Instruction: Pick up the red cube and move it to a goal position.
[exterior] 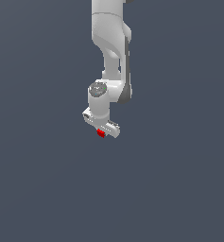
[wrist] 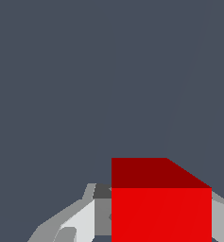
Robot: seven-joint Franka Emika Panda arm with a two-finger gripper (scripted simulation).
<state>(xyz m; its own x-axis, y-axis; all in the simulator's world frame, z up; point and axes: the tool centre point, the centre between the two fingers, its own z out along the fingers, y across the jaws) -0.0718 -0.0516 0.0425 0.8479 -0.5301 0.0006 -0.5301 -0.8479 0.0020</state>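
Observation:
The red cube [exterior: 100, 133] is tiny and bright red. It sits right at the lower end of my white gripper [exterior: 103, 131], near the middle of the exterior view. In the wrist view the red cube [wrist: 160, 208] fills the space between the two grey-white fingers [wrist: 82, 220], which press against its sides. My gripper is shut on the cube. The fingertips are hidden behind the hand in the exterior view. No goal marker shows in either view.
The white arm [exterior: 111, 38] comes down from the top of the exterior view. Plain dark grey-blue ground [exterior: 38, 189] lies all around, with no other objects in view.

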